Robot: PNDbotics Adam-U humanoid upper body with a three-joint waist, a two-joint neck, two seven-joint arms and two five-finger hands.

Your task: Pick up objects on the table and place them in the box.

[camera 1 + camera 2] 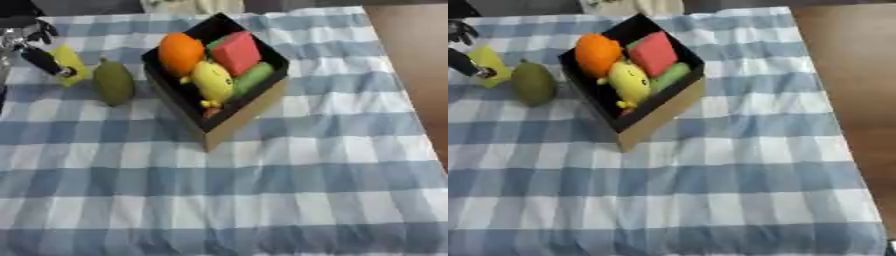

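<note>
Two things are left outside the box [229, 122], both at the upper left of the frame on the checked cloth [262, 200] covering the desk: a dull green fruit [113, 83] lying just beside the box's left wall, and a yellow piece [68, 62] further left; the left hand [39, 56] reaches in there, a dark finger on the yellow piece, seemingly not yet pinching it for lifting, though that is hard to confirm; an orange [180, 52], red block [234, 51], yellow toy [213, 81] and green item [254, 76] already crowd the box; the right hand is out of sight.
</note>
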